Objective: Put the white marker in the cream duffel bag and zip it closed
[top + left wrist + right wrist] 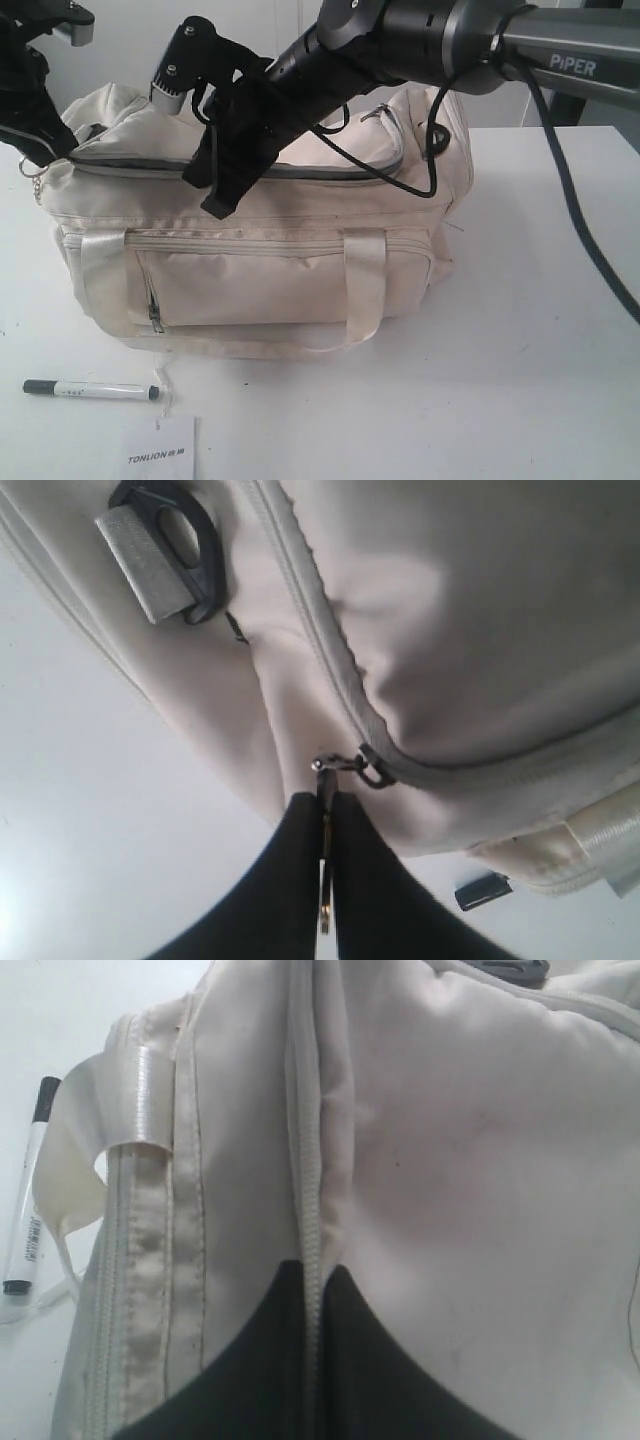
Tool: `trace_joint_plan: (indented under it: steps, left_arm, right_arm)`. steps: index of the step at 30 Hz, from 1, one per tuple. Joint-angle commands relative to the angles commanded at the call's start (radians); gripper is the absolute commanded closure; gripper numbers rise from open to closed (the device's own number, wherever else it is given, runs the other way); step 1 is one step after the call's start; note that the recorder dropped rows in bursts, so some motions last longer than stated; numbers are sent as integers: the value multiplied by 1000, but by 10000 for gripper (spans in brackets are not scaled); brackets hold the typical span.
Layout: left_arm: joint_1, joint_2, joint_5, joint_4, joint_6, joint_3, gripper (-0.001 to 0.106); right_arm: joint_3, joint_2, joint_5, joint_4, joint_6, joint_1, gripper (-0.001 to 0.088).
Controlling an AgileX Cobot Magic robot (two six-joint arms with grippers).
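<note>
The marker (90,389) lies flat on the white bench (520,350), outside the bag (260,290) and just in front of its left half. Its dark cap points left, away from the card (162,450) marked TONLION, which sits just beside the other tip. In the right wrist view the marker (28,1190) shows beside a loop of webbing handle (90,1160), apart from it.

The bag stands upright in the middle of the bench, its front pocket (230,280) facing the camera.

The left end effector (45,150) is at the bag's left end. Its wrist view shows the end effector (325,805) pressed together on the metal pull (326,825), a thin strip caught between the two dark fingers (290,880). The slider (372,770) sits at the end of the top zipper (320,650), below a black ring (200,550); the teeth next to it are open.

The right arm reaches across from the upper right, and the right end effector (222,195) is down on the bag's top, left of centre. Its wrist view shows the end effector (312,1270) pinched on one raised edge of the top zipper, with fabric on either side. That stretch of zipper is open.
</note>
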Motion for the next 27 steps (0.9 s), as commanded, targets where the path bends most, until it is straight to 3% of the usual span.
trace_joint_plan:
  steps: [7, 13, 17, 22, 25, 27]
  left_arm:
    - [0, 4, -80, 41, -98, 0, 1053]
    - [0, 9, -58, 29, -111, 0, 1044]
    - [0, 9, -29, 23, -121, 0, 857]
    - [0, -9, 29, 22, -186, 0, 522]
    - [0, -59, 35, 24, -186, 0, 439]
    - [0, -99, 35, 24, -186, 0, 438]
  right_arm:
    - [0, 0, 0, 0, 0, 0, 868]
    - [0, 0, 0, 0, 0, 0, 868]
    - [0, 0, 0, -2, 0, 0, 868]
    - [0, 0, 0, -2, 0, 0, 868]
    - [0, 0, -18, -1, 0, 0, 845]
    - [0, 0, -29, 1, 4, 0, 768]
